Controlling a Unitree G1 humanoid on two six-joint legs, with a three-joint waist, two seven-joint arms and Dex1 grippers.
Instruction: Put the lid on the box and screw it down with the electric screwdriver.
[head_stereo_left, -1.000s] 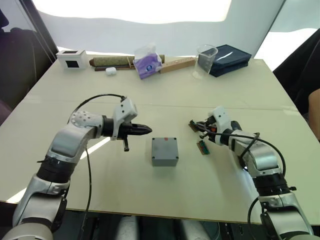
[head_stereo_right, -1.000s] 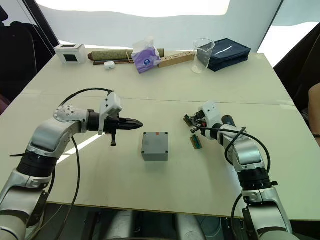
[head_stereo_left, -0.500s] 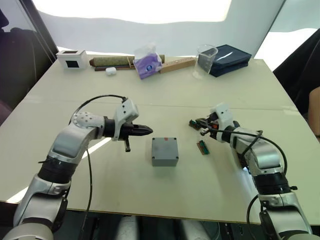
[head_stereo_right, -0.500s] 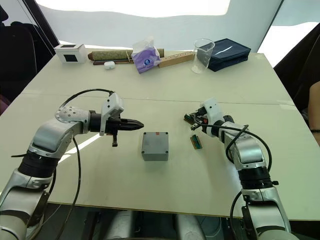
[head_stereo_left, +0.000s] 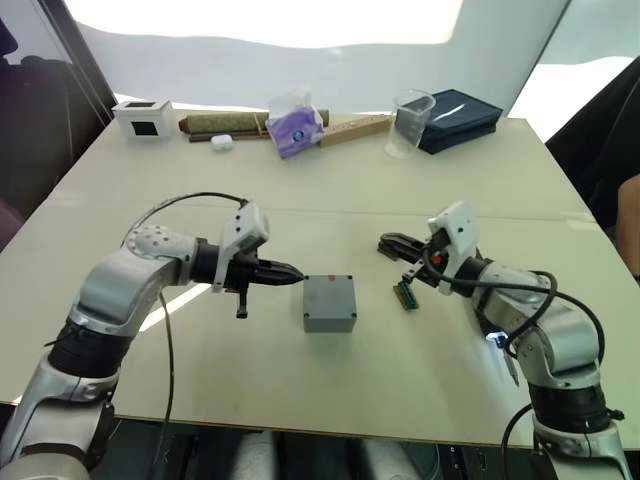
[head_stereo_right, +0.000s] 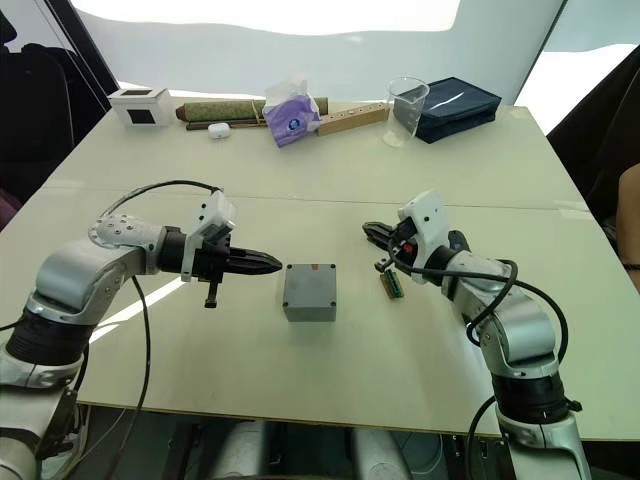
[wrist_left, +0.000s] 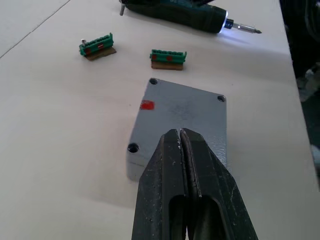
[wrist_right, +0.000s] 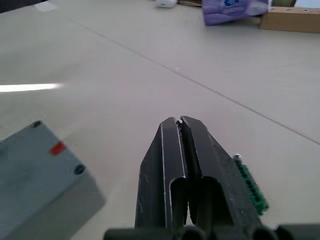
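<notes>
Both arms have shifted: the left gripper (head_stereo_left: 292, 272) has closed in on the box (head_stereo_left: 329, 302), its fingers pressed together and empty, while the right gripper (head_stereo_right: 372, 232), closed on a small screw, has lifted. With the lid (wrist_left: 186, 113) seated mid-table and the electric screwdriver (wrist_left: 192, 15) lying beyond, a nudge could slide the box.

Right gripper (wrist_right: 180, 121) w/ black fingers pressed together hangs over the pale table (wrist_right: 125, 75), a green strip (wrist_right: 250, 185) just beside them at lower right, the grey box (wrist_right: 42, 185) w/ red mark at lower left, purple packet (wrist_right: 235, 7) & cardboard piece (wrist_right: 292, 17) at top right.
</notes>
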